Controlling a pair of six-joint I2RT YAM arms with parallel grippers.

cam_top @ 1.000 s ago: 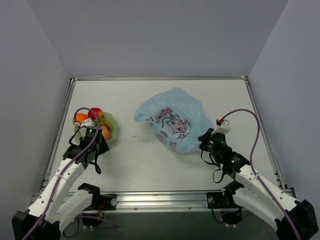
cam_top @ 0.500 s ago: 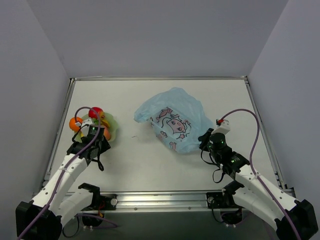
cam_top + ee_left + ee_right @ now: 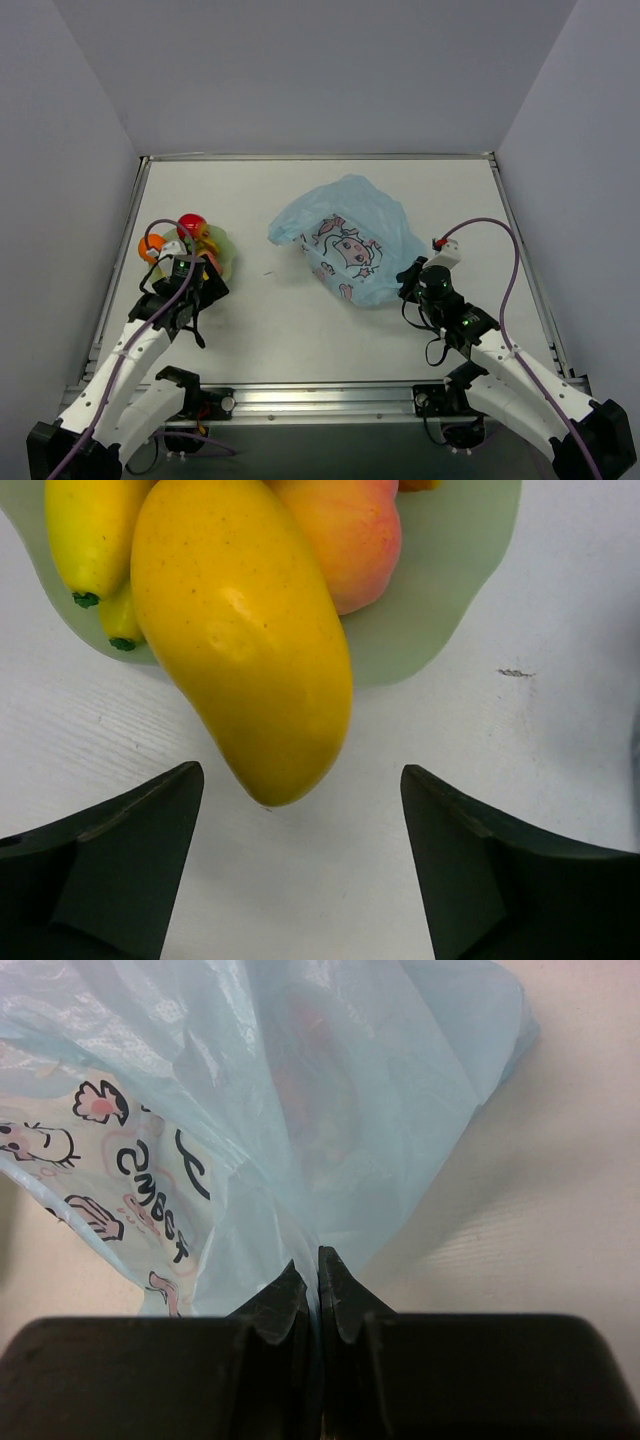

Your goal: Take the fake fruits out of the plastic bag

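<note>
left claw point(image 3: 300, 815) gapes empty by the fake fruits point(image 3: 240, 630); right claw point(image 3: 312, 1272) pinches the plastic bag point(image 3: 340, 1100).

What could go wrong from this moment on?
The yellow fruit hangs over the rim of the plate, right before the open left gripper; a nudge may roll it off. The right gripper pinches only a thin fold of the bag; a pull may tear it or let it slip.
</note>
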